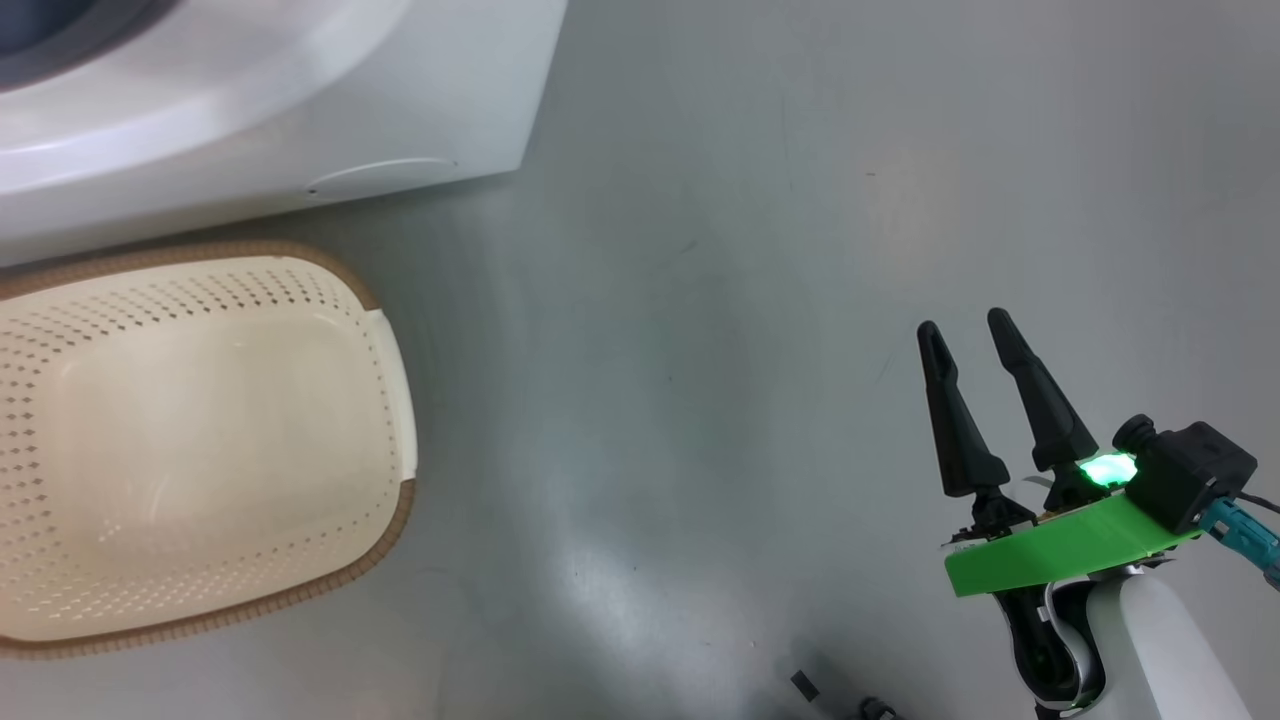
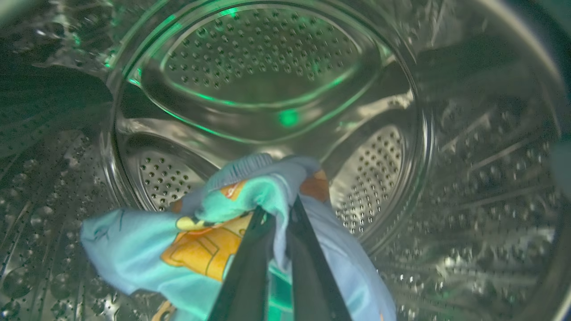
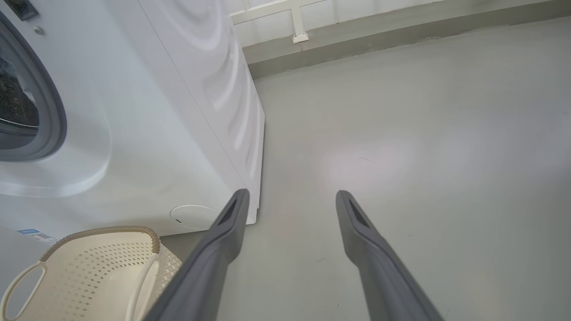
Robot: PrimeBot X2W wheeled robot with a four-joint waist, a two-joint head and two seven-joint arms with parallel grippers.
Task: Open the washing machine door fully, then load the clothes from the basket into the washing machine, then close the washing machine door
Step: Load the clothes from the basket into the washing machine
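Inside the steel perforated drum (image 2: 263, 67) of the washing machine (image 1: 300, 110), my left gripper (image 2: 276, 211) is shut on the clothes (image 2: 147, 249), a light blue garment with orange-brown print that hangs from the fingers. The cream basket (image 1: 200, 440) with its brown rim sits on the floor in front of the machine, and its inside shows no cloth. The basket (image 3: 89, 267) also appears at the lower left of the right wrist view, below the white machine (image 3: 156, 111) and its grey gasket ring (image 3: 49, 102). My right gripper (image 1: 968, 325) hovers open over bare floor, well right of the basket. The door is out of view.
Grey floor (image 1: 750, 250) stretches to the right of the machine and basket. A wall base with a white frame (image 3: 294, 26) runs behind the machine. A round white cap (image 3: 194, 217) sits low on the machine's front.
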